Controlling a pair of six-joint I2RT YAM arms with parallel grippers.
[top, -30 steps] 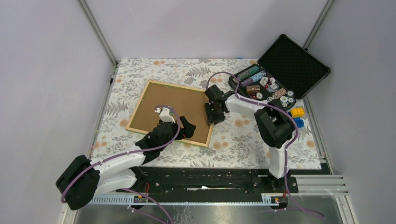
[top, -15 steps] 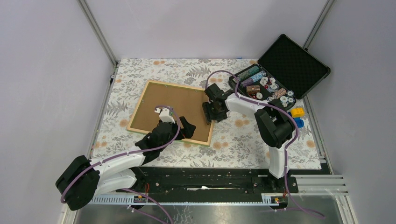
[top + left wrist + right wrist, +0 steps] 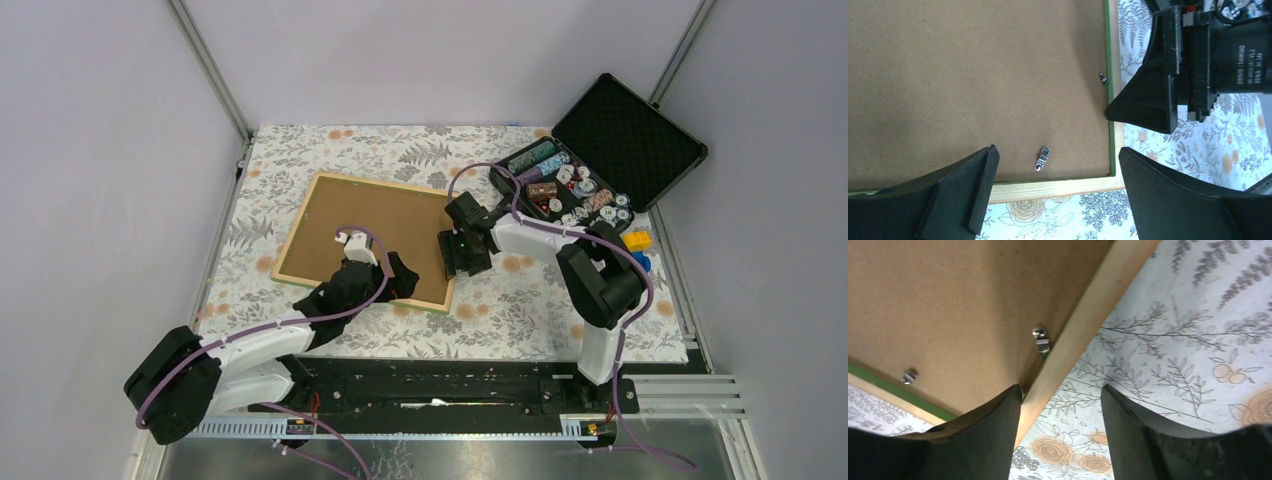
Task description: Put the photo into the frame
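The frame (image 3: 385, 186) lies face-down, its front hidden underneath.

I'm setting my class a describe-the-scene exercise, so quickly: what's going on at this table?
Two robot arms are working on a large rectangular light-wood picture frame that lies face down on the floral tablecloth. A brown fibreboard backing panel sits inside it. The right gripper is open, its fingers straddling one wooden side rail beside a small metal clip. The left gripper hovers wide open over the panel's near corner, holding nothing. No photo is visible.
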